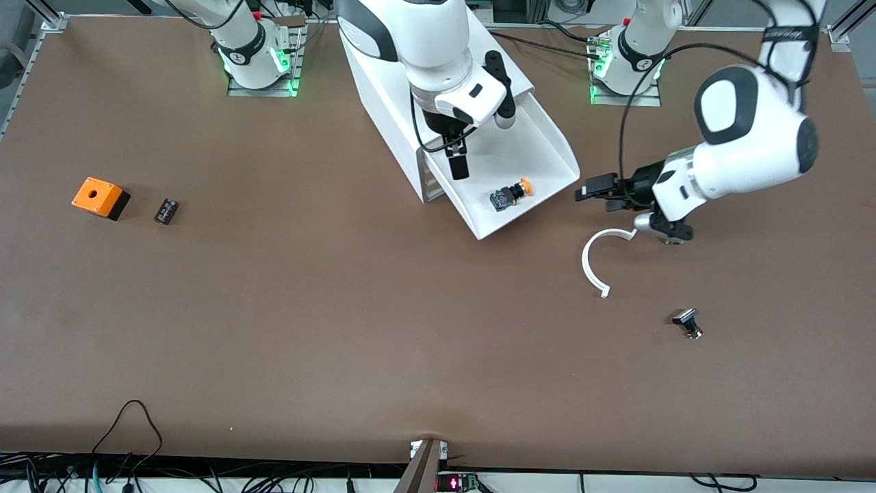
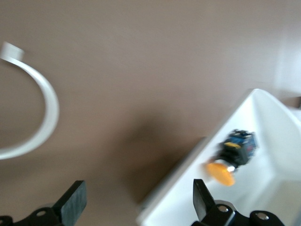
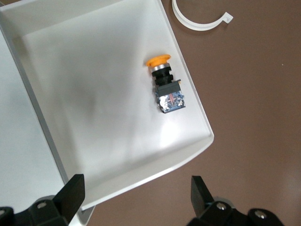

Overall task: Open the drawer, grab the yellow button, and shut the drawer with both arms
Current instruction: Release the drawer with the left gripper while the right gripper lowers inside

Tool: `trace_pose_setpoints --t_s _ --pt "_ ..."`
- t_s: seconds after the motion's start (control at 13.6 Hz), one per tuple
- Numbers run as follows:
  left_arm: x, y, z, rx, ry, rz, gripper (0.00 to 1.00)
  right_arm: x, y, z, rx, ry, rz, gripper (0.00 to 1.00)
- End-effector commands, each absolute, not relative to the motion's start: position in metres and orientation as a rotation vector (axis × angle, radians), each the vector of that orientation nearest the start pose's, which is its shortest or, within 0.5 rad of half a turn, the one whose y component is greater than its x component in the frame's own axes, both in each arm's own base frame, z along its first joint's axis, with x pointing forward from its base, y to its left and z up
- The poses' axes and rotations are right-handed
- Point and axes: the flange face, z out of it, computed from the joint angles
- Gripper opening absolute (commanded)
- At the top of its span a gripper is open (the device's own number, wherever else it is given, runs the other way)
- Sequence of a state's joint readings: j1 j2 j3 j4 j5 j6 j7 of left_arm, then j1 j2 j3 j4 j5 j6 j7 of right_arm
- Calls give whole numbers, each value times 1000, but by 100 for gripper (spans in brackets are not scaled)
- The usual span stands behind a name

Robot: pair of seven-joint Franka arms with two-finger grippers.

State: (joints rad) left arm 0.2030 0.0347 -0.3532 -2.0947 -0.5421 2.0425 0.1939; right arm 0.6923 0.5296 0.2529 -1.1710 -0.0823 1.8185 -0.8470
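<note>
One step of three looks done: the drawer (image 1: 510, 161) stands pulled out of its cabinet (image 1: 383, 89), and the button (image 1: 512, 194) lies on its side inside, near the front corner. Right claw (image 1: 458, 159) hangs over the drawer, fingers spread wide and empty. Left claw (image 1: 594, 194) is high over the bench (image 1: 342, 329) just beside the drawer's front, also wide open, holding nothing (a white curved strip (image 1: 594, 257) lies close by). Taking the button and closing the drawer remain.

No readable words, labels, brand names, numbers or signs appear on anything in these views; any markings present are too small to make out.
</note>
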Motion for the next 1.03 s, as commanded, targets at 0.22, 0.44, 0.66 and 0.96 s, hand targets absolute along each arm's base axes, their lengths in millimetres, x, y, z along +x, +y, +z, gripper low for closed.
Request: trace_pose_setpoints --t_s 0.22,0.44,0.66,0.96 --pt "537 -59 479 -3341 256 -102 100 472 583 472 1958 2535 277 100" --pt "532 -46 520 -3262 253 23 100 478 589 452 1951 2542 293 100" --pt "526 -25 543 -3193 127 113 100 480 596 439 1888 2553 330 100" --pt "520 -9 565 -3130 28 119 100 475 605 420 1830 2566 318 100"
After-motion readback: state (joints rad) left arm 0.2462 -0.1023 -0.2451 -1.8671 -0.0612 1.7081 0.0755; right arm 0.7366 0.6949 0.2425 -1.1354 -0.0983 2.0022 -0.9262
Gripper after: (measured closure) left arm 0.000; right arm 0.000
